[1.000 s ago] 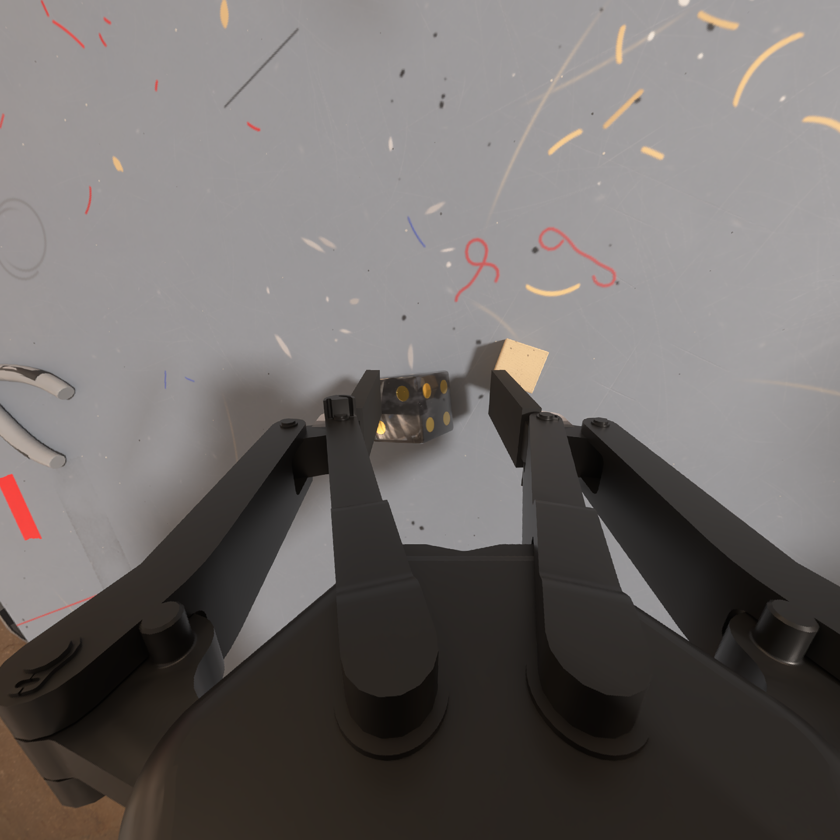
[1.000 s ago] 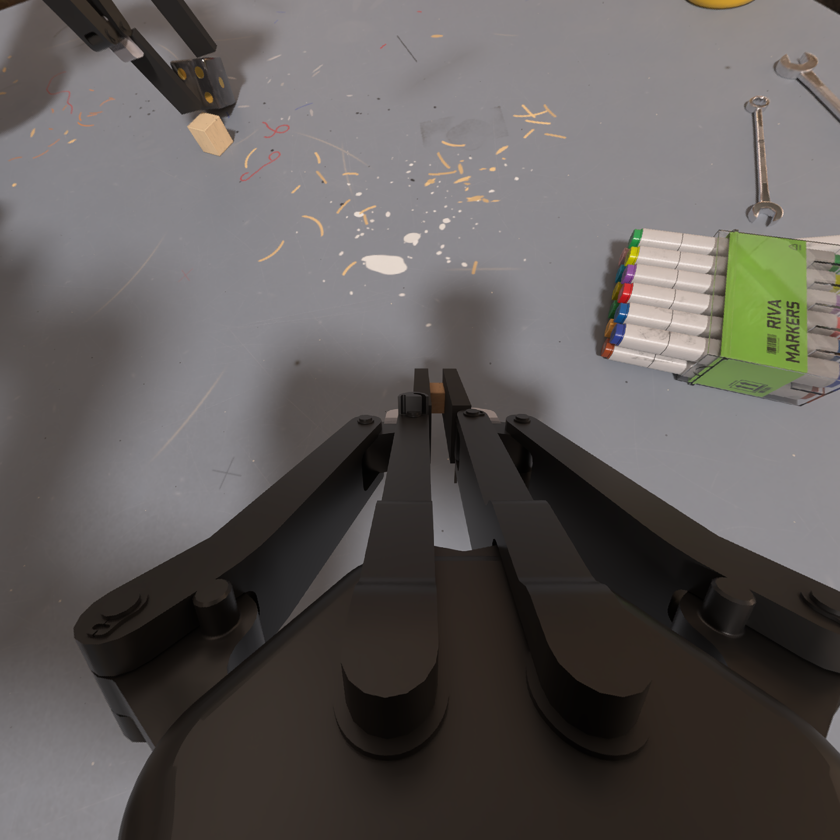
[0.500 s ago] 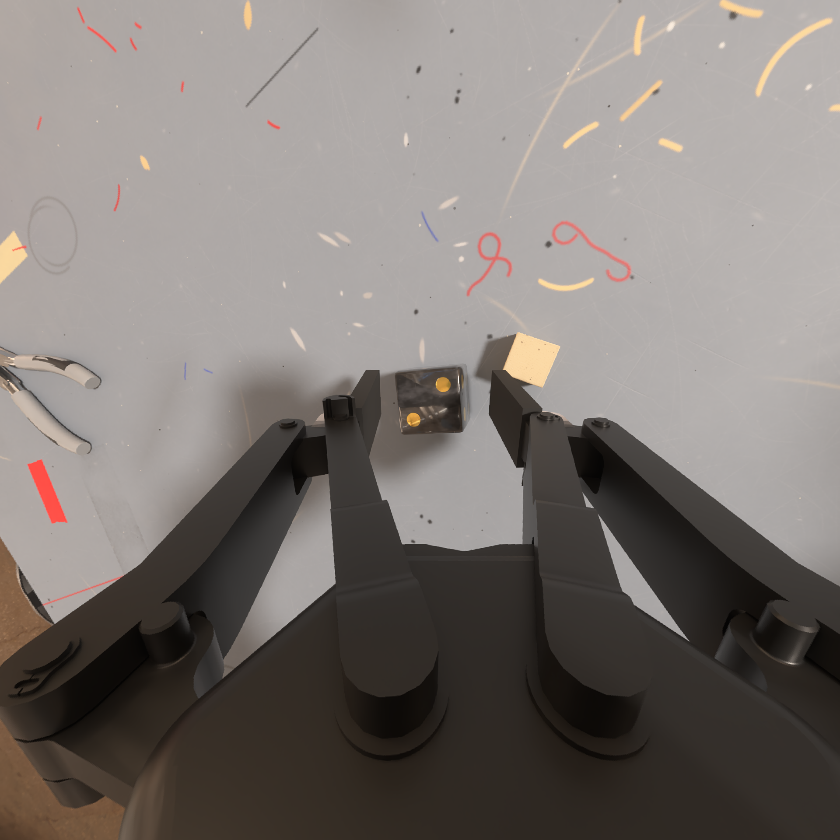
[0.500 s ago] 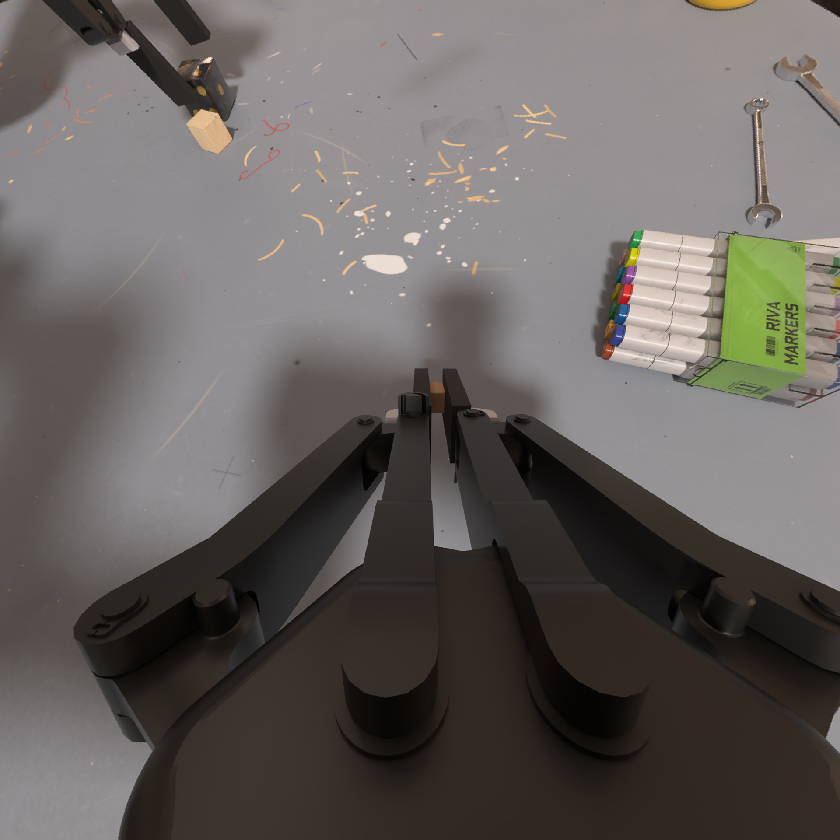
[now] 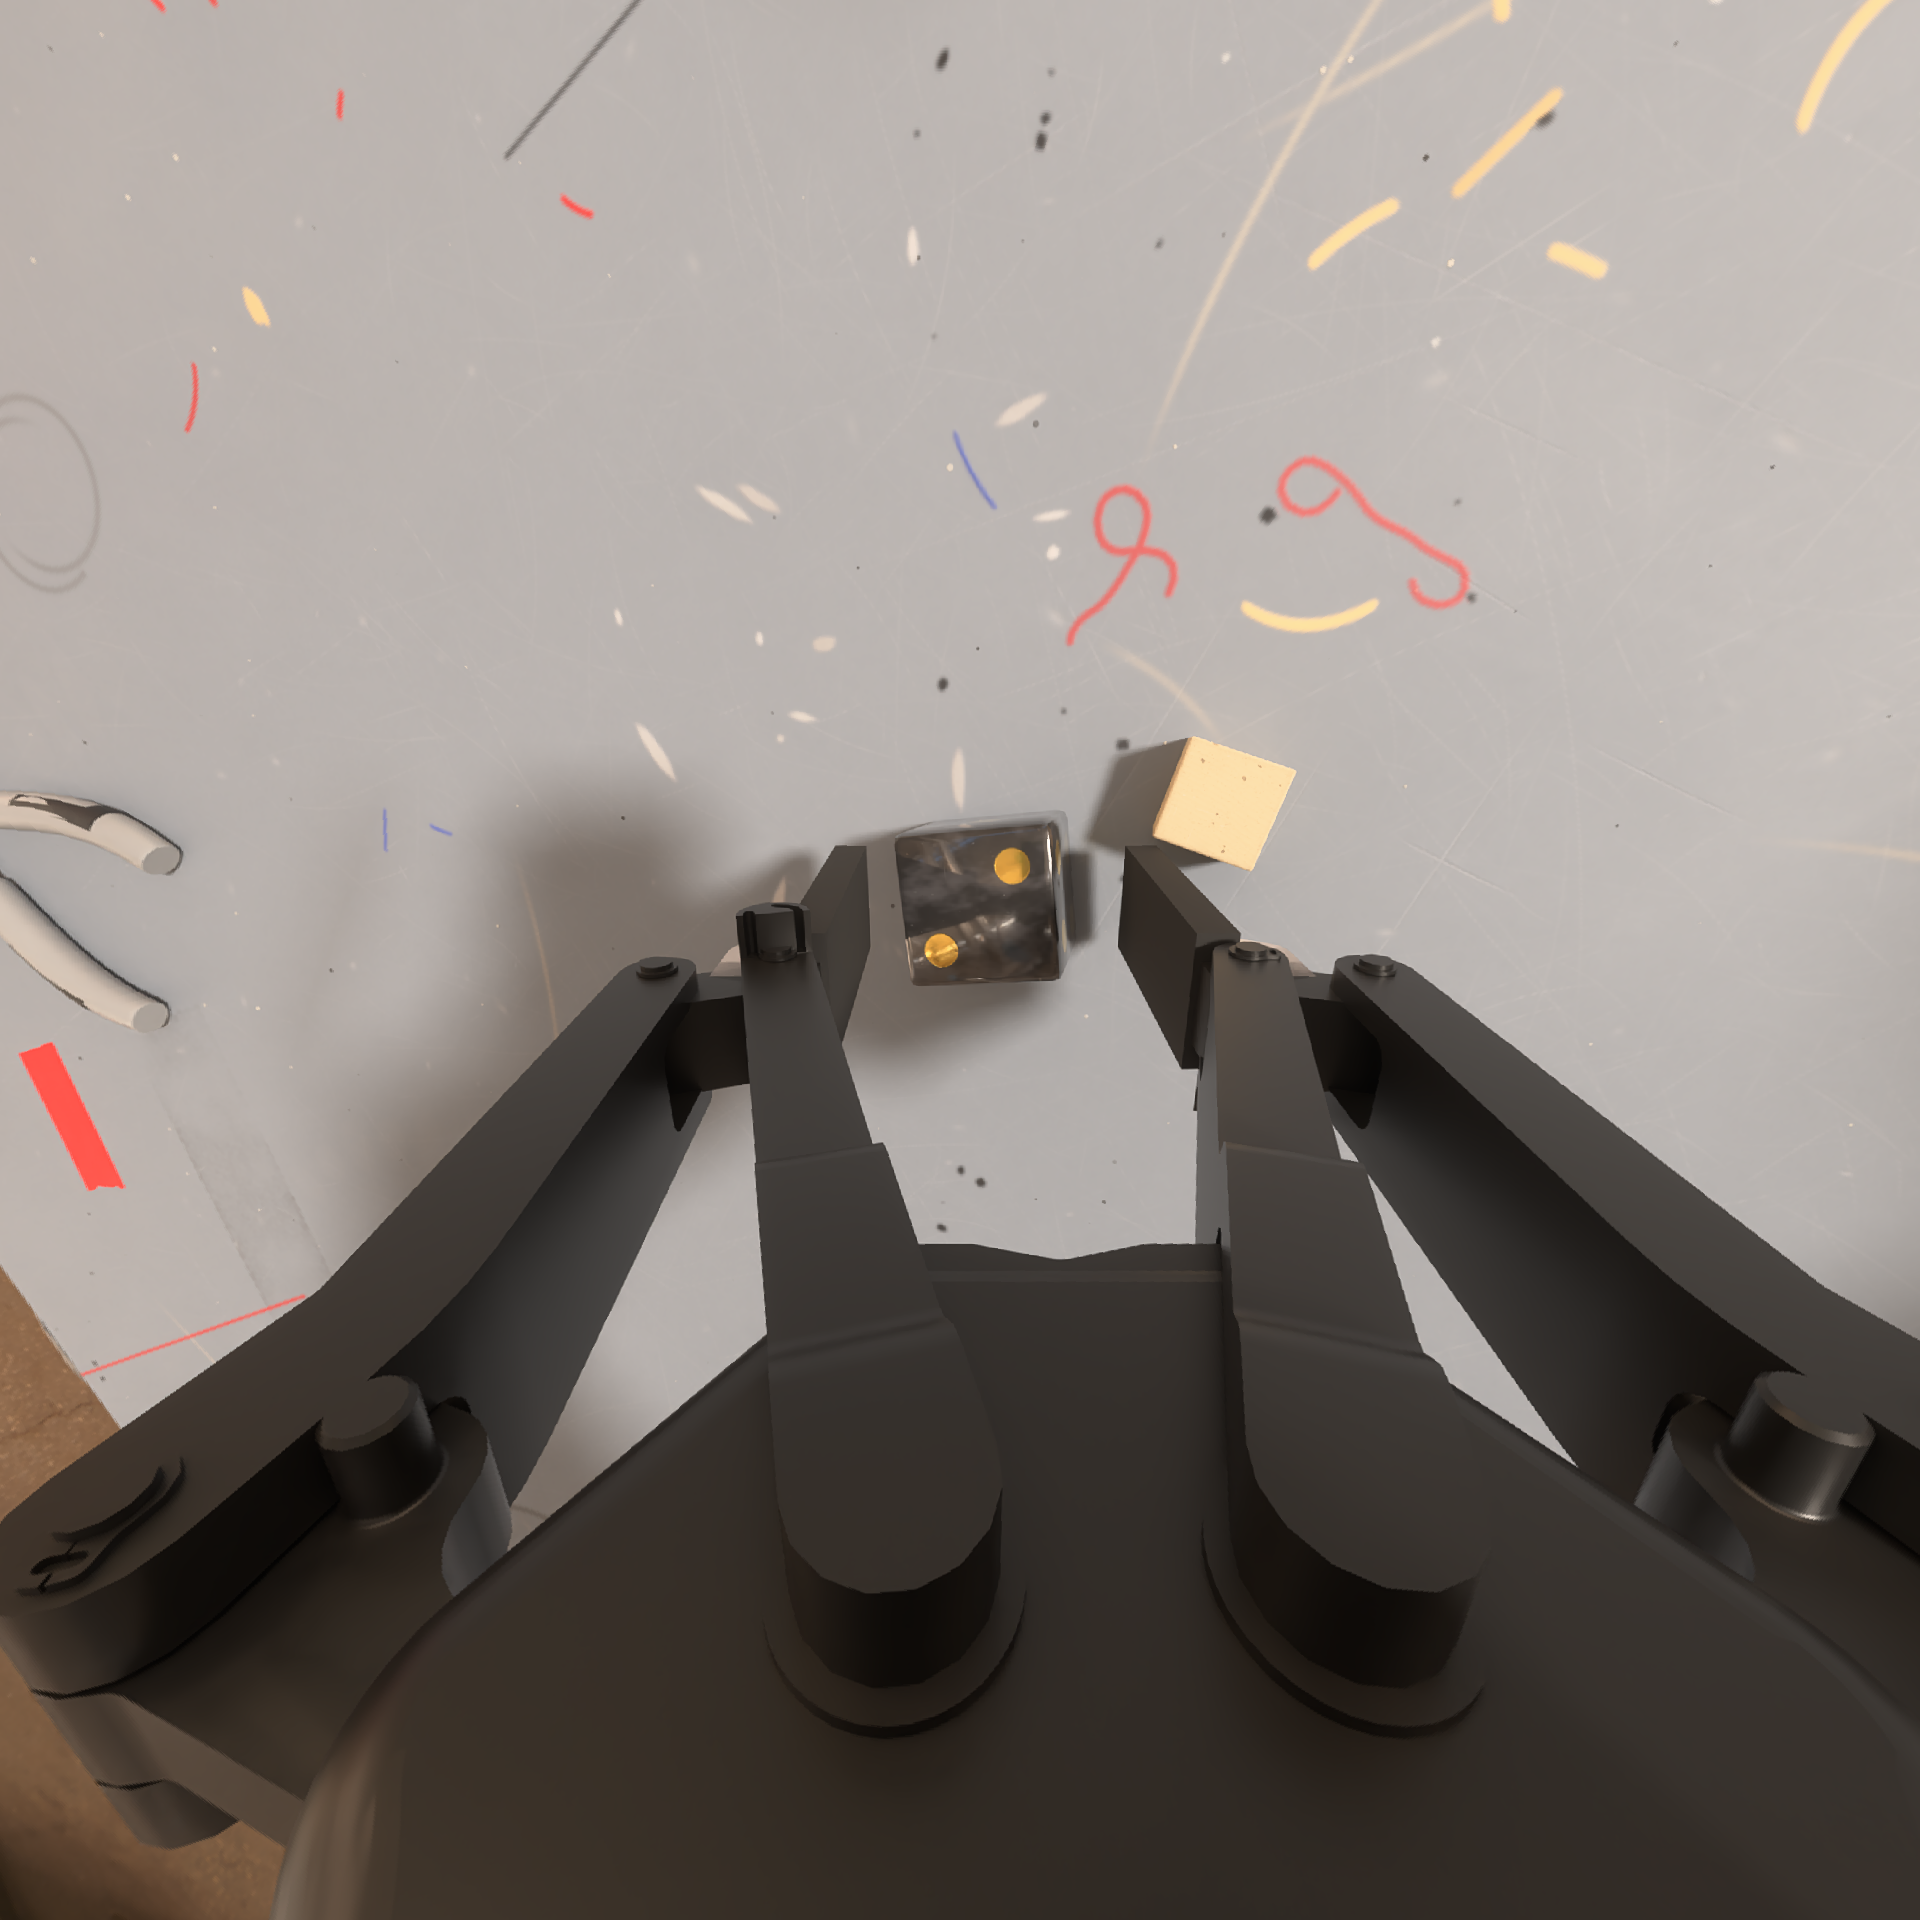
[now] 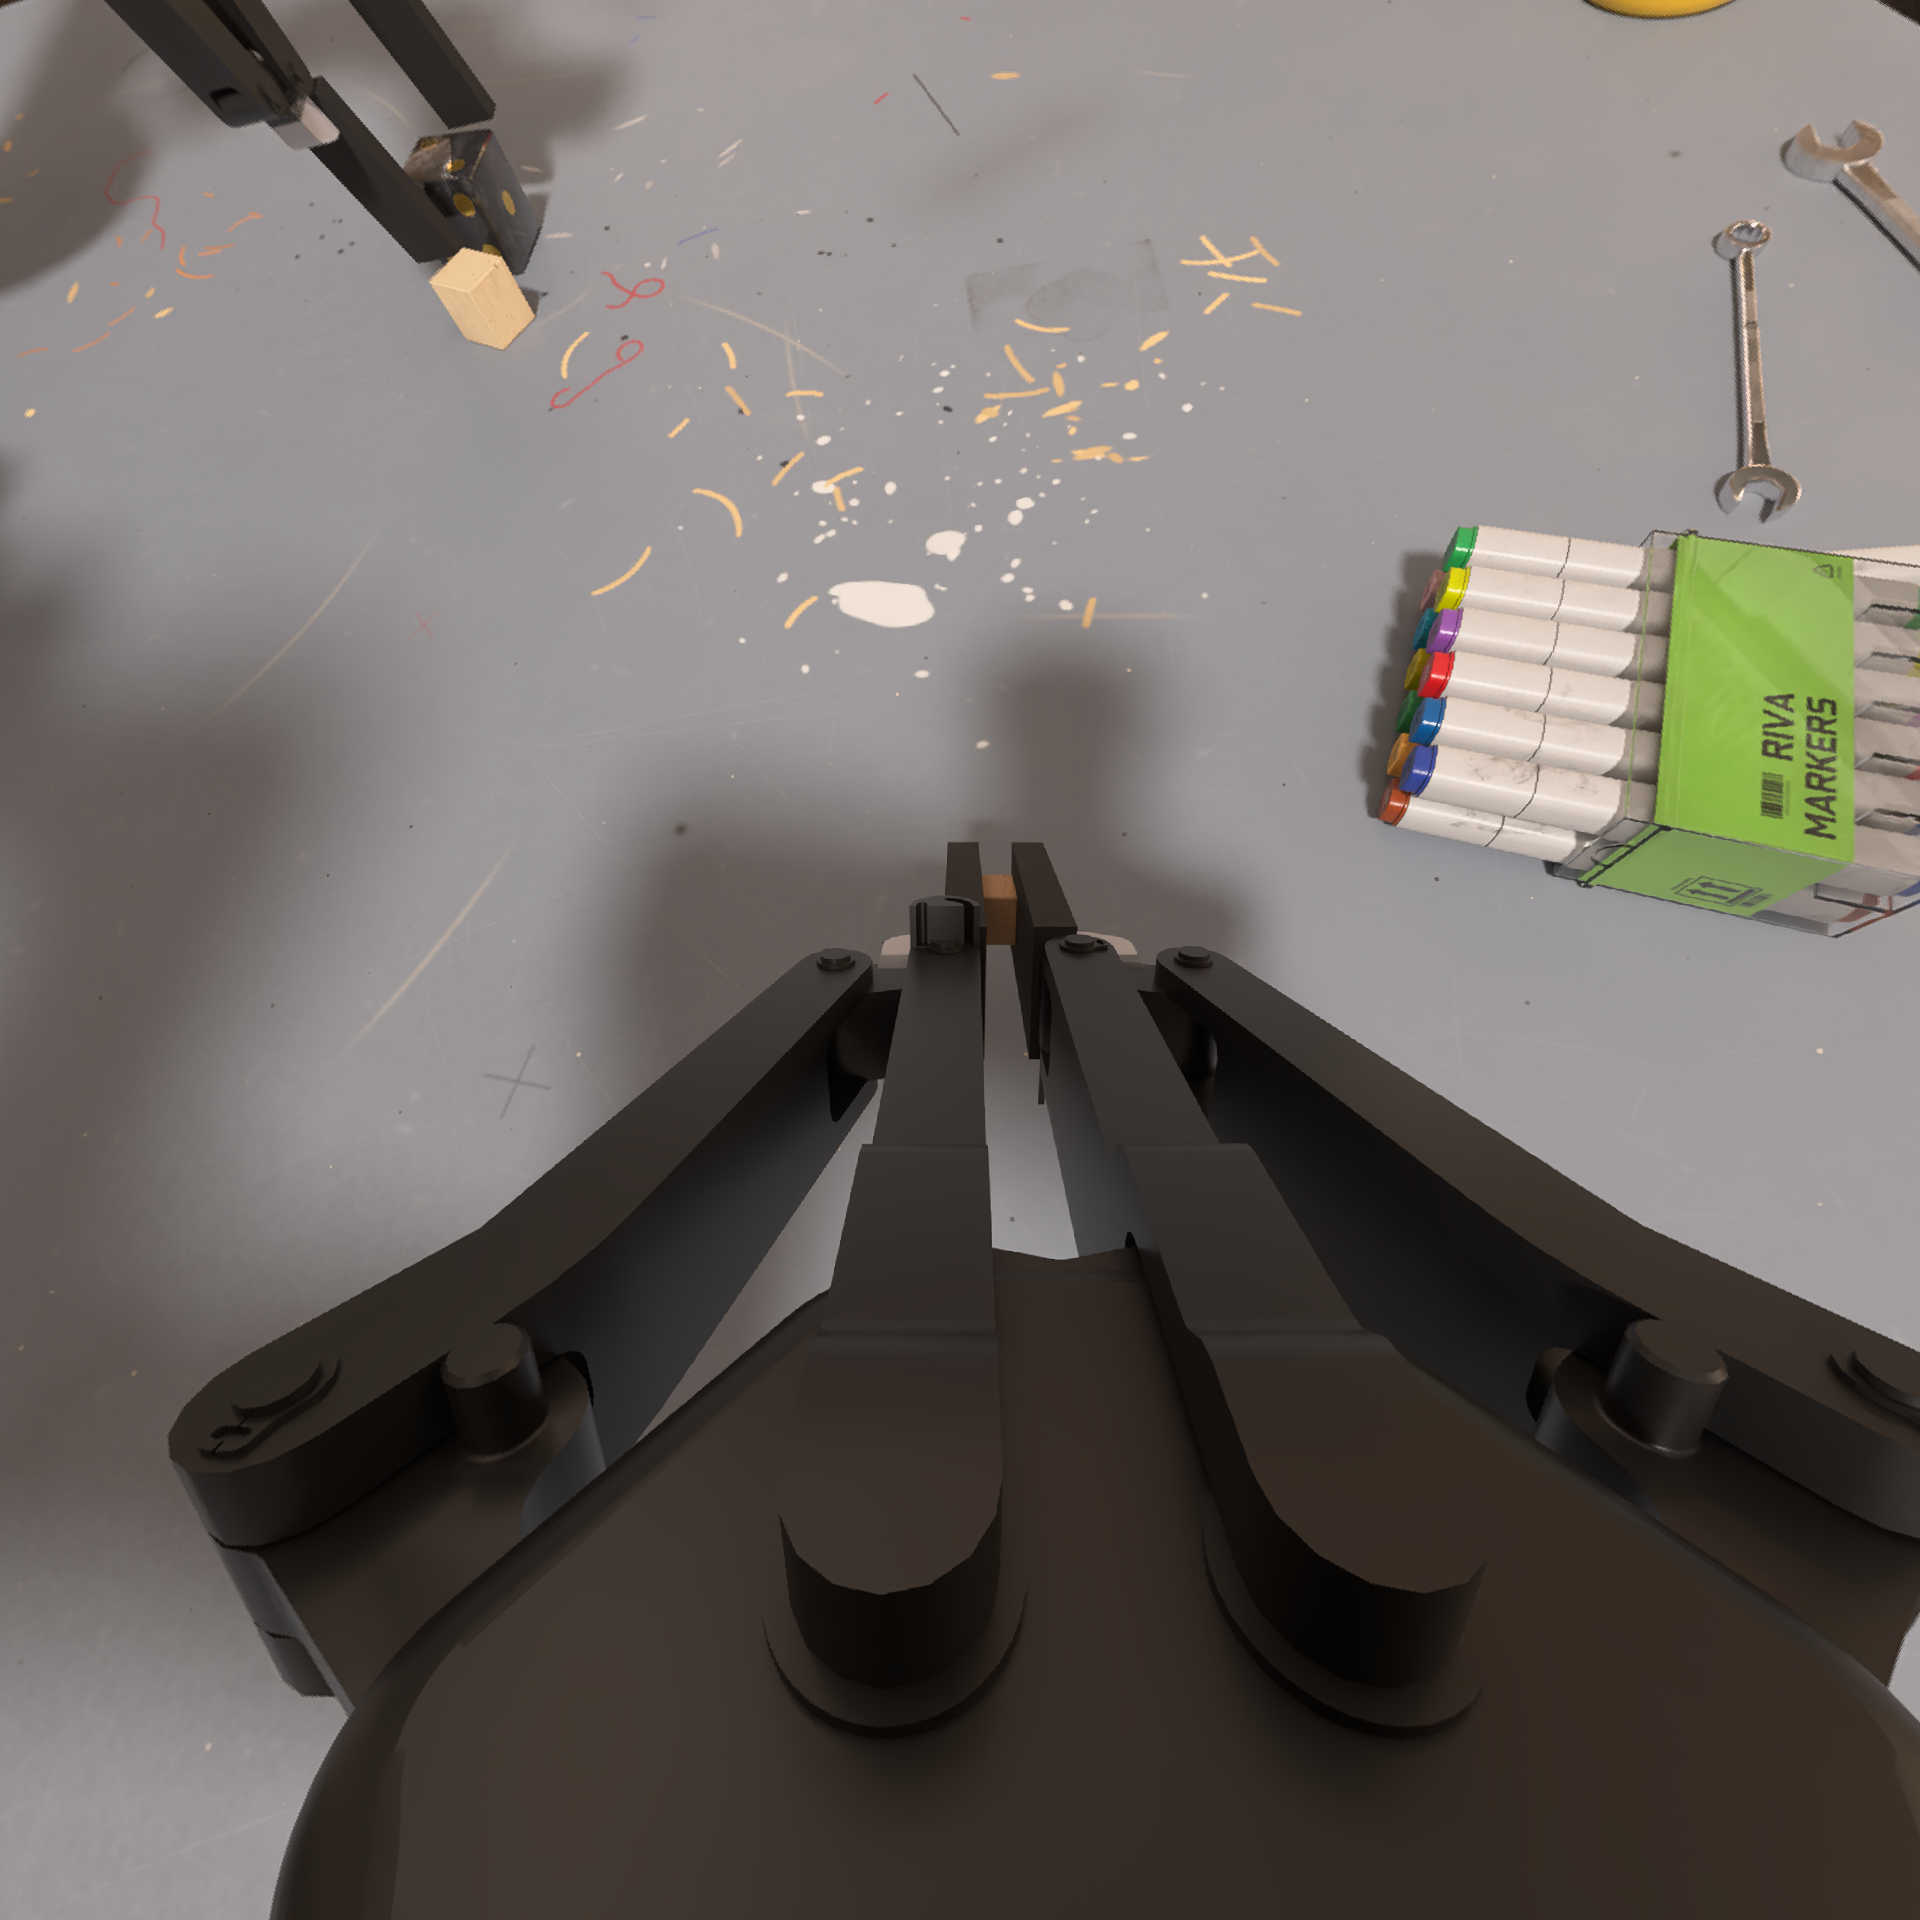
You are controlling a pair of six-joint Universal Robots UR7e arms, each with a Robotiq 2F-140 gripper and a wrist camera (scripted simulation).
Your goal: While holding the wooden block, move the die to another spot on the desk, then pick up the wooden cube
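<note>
A dark translucent die (image 5: 982, 899) with gold pips sits on the grey desk (image 5: 727, 364), two pips up. It lies between the spread fingers of my left gripper (image 5: 997, 914), close to the left finger and apart from the right one. A pale wooden cube (image 5: 1226, 800) stands on the desk just beyond the right fingertip. My right gripper (image 6: 997, 883) is shut on a small brown wooden block (image 6: 998, 904) above the desk. In the right wrist view the left gripper's fingers (image 6: 395, 197), the die (image 6: 473, 192) and the cube (image 6: 480, 296) show far off at top left.
Grey-handled pliers (image 5: 83, 914) and a strip of red tape (image 5: 68, 1117) lie at the left, near the desk edge (image 5: 62, 1340). A green box of markers (image 6: 1662, 717) and two wrenches (image 6: 1751, 374) lie to the right. Paint marks speckle the desk.
The die, tilted against the left finger a second ago, now lies flat between the open fingers with two pips up. The left gripper shifted slightly. The right gripper has not moved.
</note>
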